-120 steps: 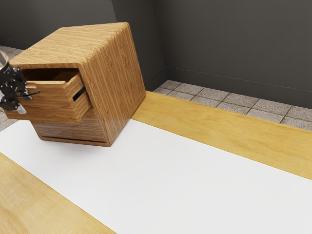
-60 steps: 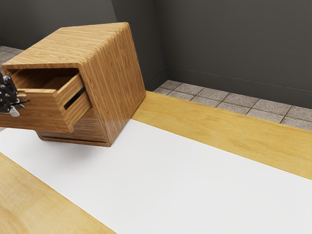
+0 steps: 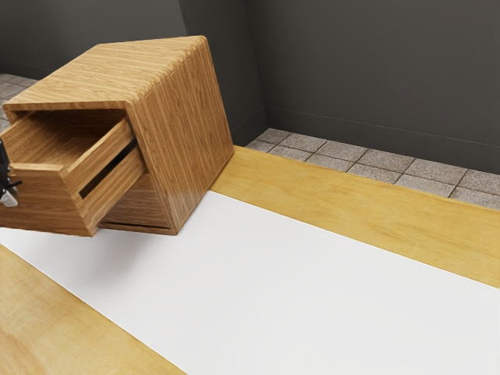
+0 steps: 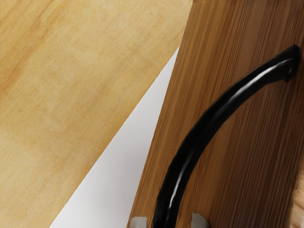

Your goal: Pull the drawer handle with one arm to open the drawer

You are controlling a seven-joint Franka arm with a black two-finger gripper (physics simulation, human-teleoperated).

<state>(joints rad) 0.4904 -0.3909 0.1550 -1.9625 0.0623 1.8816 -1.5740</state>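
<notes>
A wooden cabinet (image 3: 168,94) stands tilted at the back of the table on the exterior view's left. Its upper drawer (image 3: 66,168) is pulled well out, and its inside looks empty. My gripper (image 3: 5,186) sits at the drawer's front, cut off by the exterior view's left edge. In the wrist view the curved black handle (image 4: 209,123) runs across the drawer front (image 4: 247,161). Two grey fingertips (image 4: 139,222) flank the handle's lower end, with my gripper (image 4: 168,221) shut on it.
A white mat (image 3: 273,281) covers the middle of the wooden table (image 3: 375,211). Dark walls and a tiled floor (image 3: 391,166) lie behind. A lower drawer front (image 3: 141,209) stays shut under the open one.
The drawer has slid further out of the cabinet toward the exterior view's left. My gripper moved left with it and is now mostly past the frame's edge.
</notes>
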